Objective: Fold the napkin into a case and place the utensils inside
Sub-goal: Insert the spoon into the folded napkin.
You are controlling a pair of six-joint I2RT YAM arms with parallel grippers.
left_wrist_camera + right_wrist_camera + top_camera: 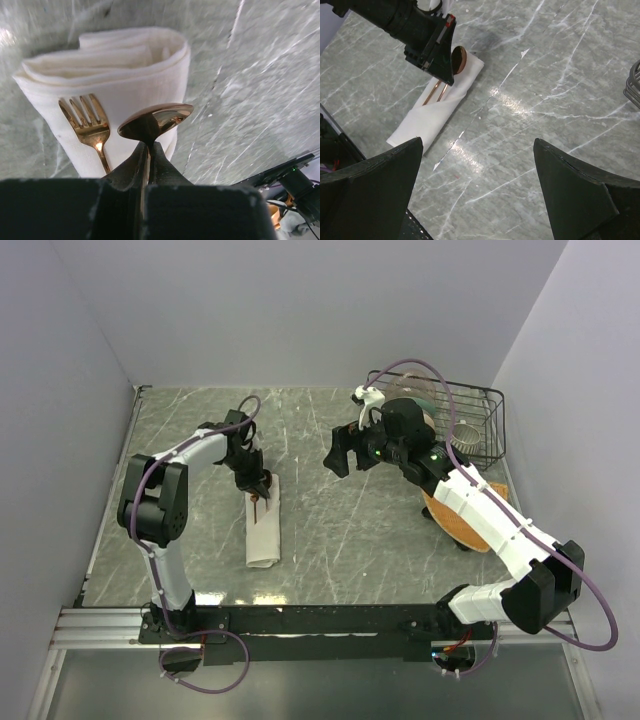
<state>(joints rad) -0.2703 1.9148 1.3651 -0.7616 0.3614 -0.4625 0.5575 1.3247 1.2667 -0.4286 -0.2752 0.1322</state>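
The napkin lies left of centre, folded into a narrow cream-white case. It also shows in the left wrist view and the right wrist view. The copper fork lies on the cloth at its far end, tines showing. My left gripper is shut on the copper spoon, gripping it just below the bowl over the case's far end, beside the fork. The spoon's bowl also shows in the right wrist view. My right gripper hangs open and empty above bare table, right of the case.
A black wire basket stands at the back right with a small cup in it. An orange wooden board stands under my right arm. Grey walls close in the left, back and right sides.
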